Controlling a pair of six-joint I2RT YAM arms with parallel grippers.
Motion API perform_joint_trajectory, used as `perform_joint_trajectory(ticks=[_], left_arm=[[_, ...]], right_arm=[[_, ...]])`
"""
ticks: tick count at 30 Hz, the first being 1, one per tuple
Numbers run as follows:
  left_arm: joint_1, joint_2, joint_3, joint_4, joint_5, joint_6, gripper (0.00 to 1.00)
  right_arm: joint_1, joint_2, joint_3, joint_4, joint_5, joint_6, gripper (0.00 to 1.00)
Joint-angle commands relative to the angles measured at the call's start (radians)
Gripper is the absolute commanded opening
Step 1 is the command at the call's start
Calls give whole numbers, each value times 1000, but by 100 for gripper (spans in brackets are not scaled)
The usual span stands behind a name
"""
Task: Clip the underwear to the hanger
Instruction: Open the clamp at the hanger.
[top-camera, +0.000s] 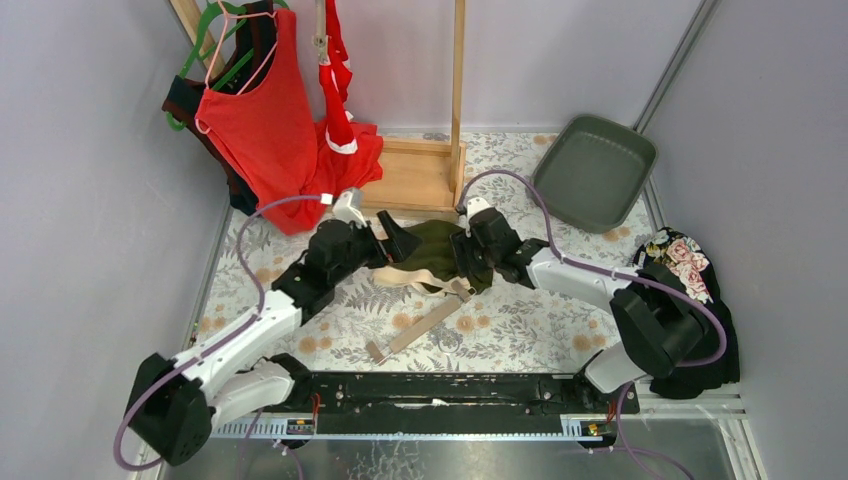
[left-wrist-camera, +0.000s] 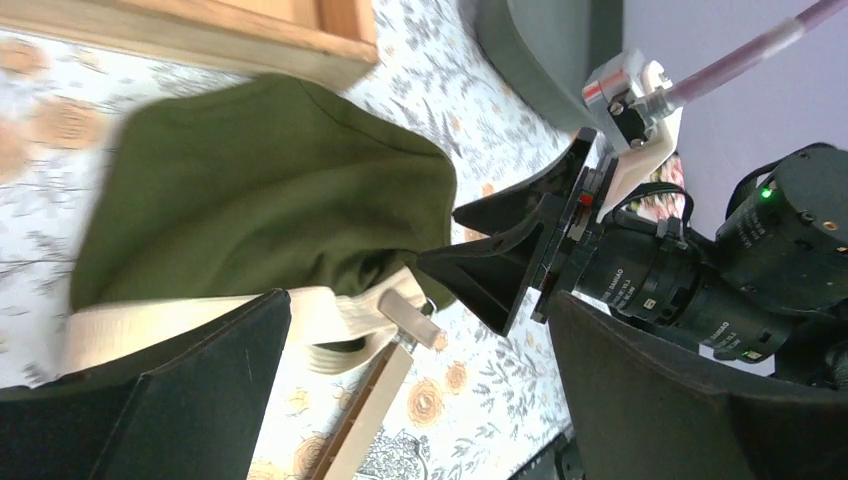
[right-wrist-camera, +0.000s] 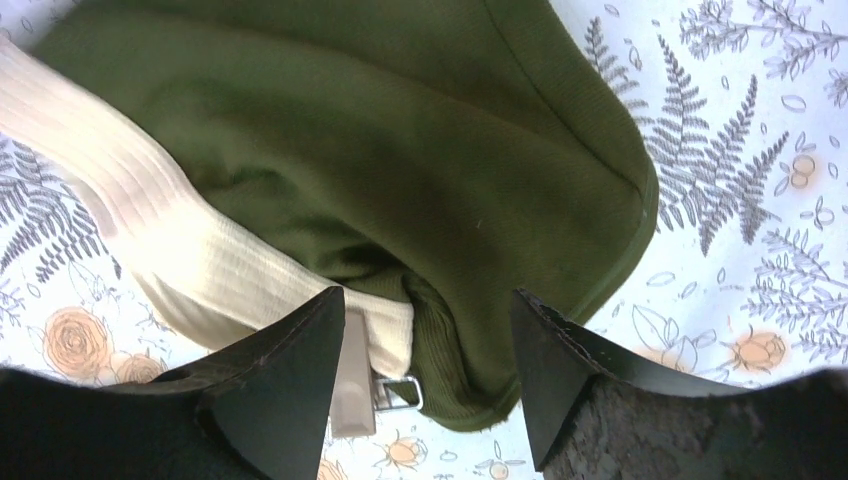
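The dark olive underwear lies mid-table, its cream waistband toward the near side. One wooden clip of the hanger, which lies flat, sits at the waistband's corner. My right gripper is open and straddles that corner; in its wrist view the right gripper has the clip against its left finger and olive cloth between the jaws. My left gripper is wide open just left of the briefs, and the hanger bar lies clear of the jaws of the left gripper. A red underwear hangs at the back.
A red tank top on green hangers hangs at the back left. The wooden rack base and post stand behind the briefs. A grey-green tray is at the back right; a black floral cloth lies at the right wall.
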Motion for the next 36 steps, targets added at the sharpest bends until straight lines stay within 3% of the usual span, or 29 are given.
perform_joint_trajectory(ticks=[1, 5, 13, 28, 30, 33, 34, 36], left_arm=[[2, -109, 32, -189, -269, -7, 100], [2, -135, 65, -314, -418, -3, 100], [-6, -100, 12, -178, -147, 13, 100], [-46, -25, -79, -68, -101, -26, 100], [-46, 1, -78, -54, -90, -26, 100], [-48, 26, -73, -40, -76, -25, 100], [-48, 28, -73, -40, -75, -22, 100], [-49, 28, -77, -41, -80, -18, 100]], right_arm=[[0, 45, 109, 25, -26, -5, 68], [1, 77, 150, 0, -36, -19, 68], [1, 134, 148, -50, -62, -43, 67], [1, 267, 235, -39, -95, -78, 67], [1, 306, 270, -51, -103, -79, 58], [1, 351, 310, -68, -108, -64, 7], [0, 359, 317, -78, -97, -55, 1], [0, 360, 309, -81, -56, -32, 0]])
